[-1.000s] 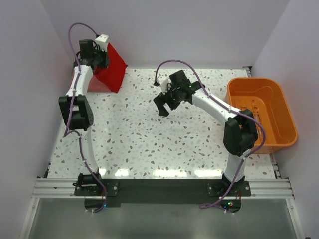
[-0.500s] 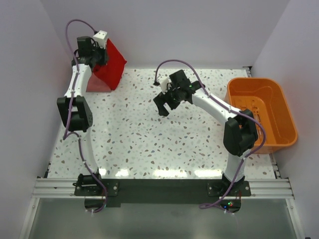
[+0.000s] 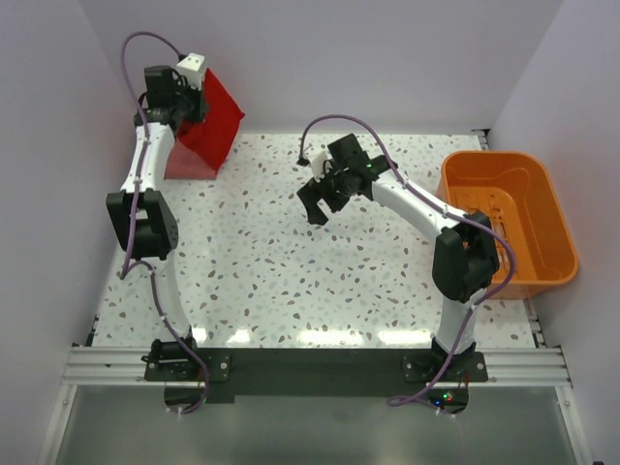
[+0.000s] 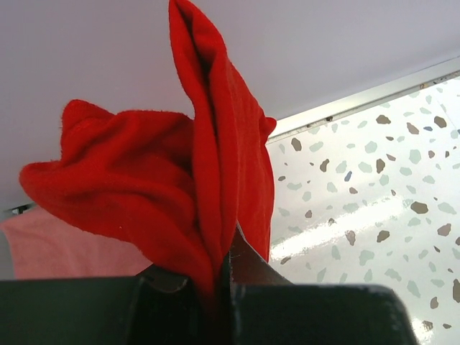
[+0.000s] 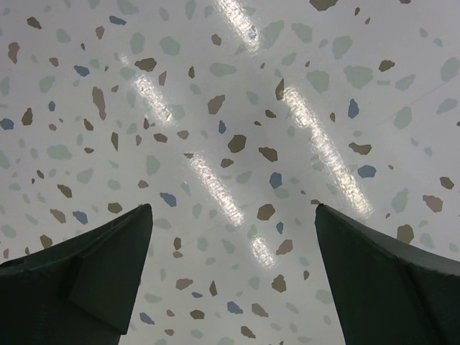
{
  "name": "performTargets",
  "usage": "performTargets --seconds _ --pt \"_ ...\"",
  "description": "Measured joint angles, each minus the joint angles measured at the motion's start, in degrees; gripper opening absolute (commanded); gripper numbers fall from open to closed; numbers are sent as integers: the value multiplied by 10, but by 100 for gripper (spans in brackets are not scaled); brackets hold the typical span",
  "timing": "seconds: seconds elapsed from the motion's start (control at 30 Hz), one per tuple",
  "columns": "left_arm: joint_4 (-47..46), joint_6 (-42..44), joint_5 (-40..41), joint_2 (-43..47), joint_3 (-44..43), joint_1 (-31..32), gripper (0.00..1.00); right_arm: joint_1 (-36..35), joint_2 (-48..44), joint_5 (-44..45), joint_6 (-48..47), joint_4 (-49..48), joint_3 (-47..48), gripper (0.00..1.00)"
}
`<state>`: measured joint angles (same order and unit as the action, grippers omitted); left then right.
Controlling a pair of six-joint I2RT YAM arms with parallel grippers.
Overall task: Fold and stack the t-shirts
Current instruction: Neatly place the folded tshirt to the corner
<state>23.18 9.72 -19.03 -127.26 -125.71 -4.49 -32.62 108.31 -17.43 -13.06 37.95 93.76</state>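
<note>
The bright red t-shirt hangs bunched at the far left corner of the table, pinched in my left gripper, which is raised high. In the left wrist view the red t-shirt rises in folds from the shut left gripper. The salmon-pink t-shirt lies on the table under it; the same pink t-shirt appears low on the left in the wrist view. My right gripper hovers open over the table's middle. Between the right gripper's fingers there is only speckled tabletop.
An orange slatted basket stands at the right edge of the table. White walls close in the back and both sides. The speckled tabletop spreads between the two arms.
My left arm has lifted the red t-shirt higher and a little to the left, uncovering more of the pink one. The right arm has not moved.
</note>
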Motion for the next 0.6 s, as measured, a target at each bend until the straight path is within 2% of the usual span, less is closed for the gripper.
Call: performTargets --seconds 0.37,0.6 --pt "4 0 3 -6 5 -16 0 0 20 1 -2 12 7 99" --pt "6 10 13 -43 -8 -30 0 0 24 3 -5 19 22 98"
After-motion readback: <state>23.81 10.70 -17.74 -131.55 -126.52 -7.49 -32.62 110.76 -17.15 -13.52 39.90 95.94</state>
